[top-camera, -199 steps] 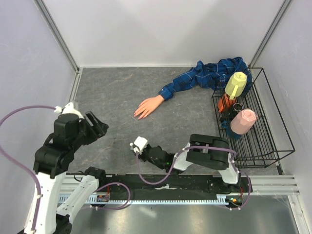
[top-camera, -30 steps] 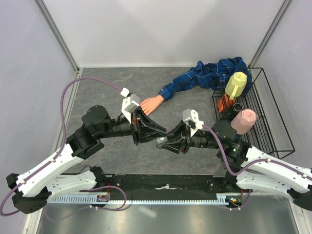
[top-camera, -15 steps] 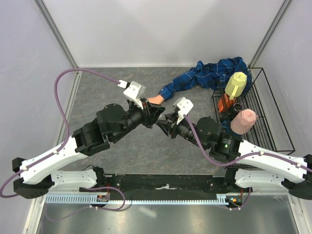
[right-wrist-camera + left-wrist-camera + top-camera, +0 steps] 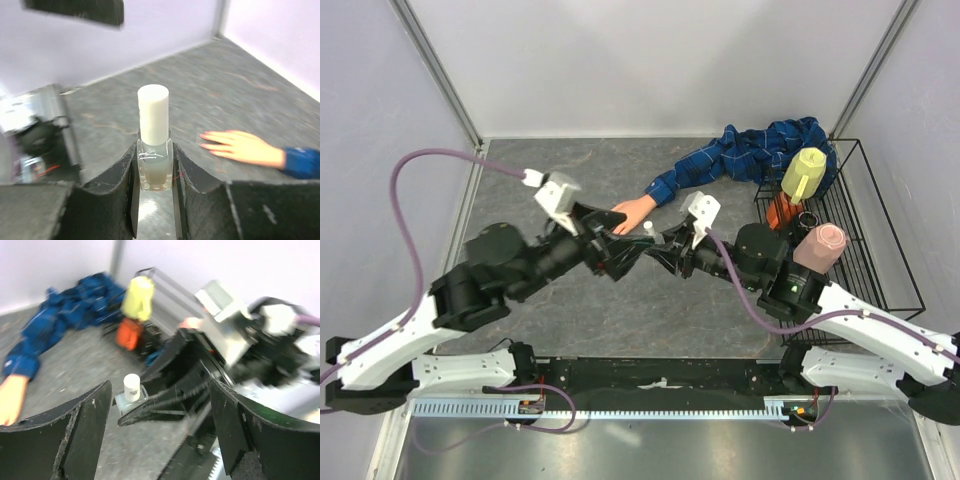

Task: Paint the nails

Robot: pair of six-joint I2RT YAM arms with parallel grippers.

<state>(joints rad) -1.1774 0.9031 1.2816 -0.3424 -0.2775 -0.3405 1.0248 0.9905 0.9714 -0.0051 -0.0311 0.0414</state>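
The mannequin hand (image 4: 632, 211) lies palm down on the grey table, sticking out of a blue plaid sleeve (image 4: 740, 155). Its nails (image 4: 206, 136) show as pinkish fingertips in the right wrist view. My right gripper (image 4: 652, 250) is shut on a small clear bottle with a white cap (image 4: 647, 229), held upright just near of the hand. The bottle's cap (image 4: 153, 114) stands up above the right gripper (image 4: 154, 156). My left gripper (image 4: 623, 256) is open and empty, facing the bottle (image 4: 131, 391) from the left. The left gripper (image 4: 160, 390) stands wide apart.
A black wire rack (image 4: 865, 300) stands at the right. It holds a yellow cup (image 4: 804, 172), a pink cup (image 4: 818, 248) and an orange item (image 4: 780, 210). Both arms cross the middle of the table. White walls close the back and sides.
Both arms have risen from the near edge and met beside the hand. In the last half second my left gripper has drawn back to the left; the right still holds the bottle.
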